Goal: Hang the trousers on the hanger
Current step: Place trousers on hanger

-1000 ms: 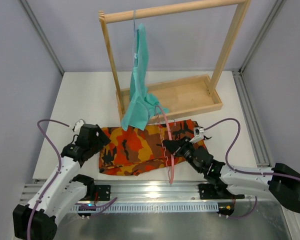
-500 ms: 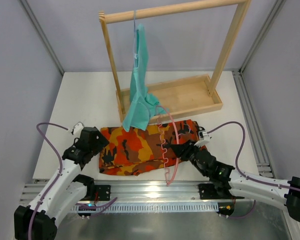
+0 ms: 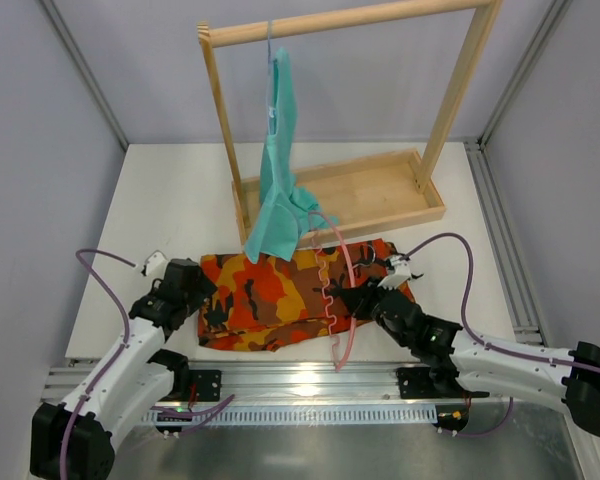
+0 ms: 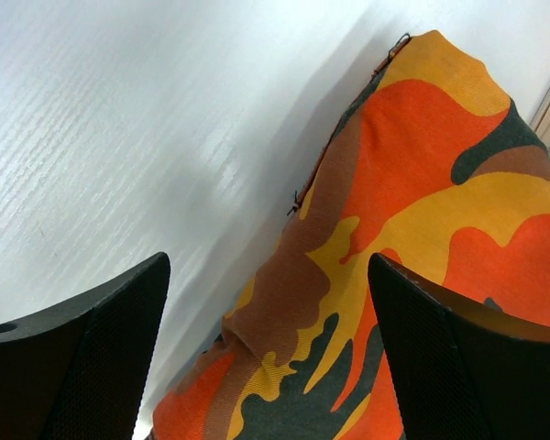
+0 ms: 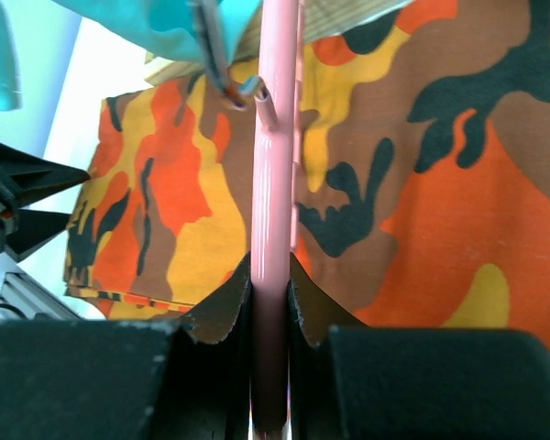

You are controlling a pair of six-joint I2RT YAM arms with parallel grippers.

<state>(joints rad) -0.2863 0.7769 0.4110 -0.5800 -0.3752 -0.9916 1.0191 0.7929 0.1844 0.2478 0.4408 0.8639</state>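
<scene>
Grey walls [image 3: 40,120] flank white table [image 3: 170,190]; trousers [image 3: 270,300] lie flat, hanger [image 3: 342,345] perhaps touching them.

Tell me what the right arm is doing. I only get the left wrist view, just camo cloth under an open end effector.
Observer: The right end effector is shut on the hanger, clamping its pink bar.
Operator: Where does that sit against the cloth?
Observer: It lies across the trousers near their right end, and its near end pokes out past their near edge.
Operator: Anything around the far end?
Observer: A teal garment hanging from the wooden rack reaches down to the hanger's far end.
</scene>
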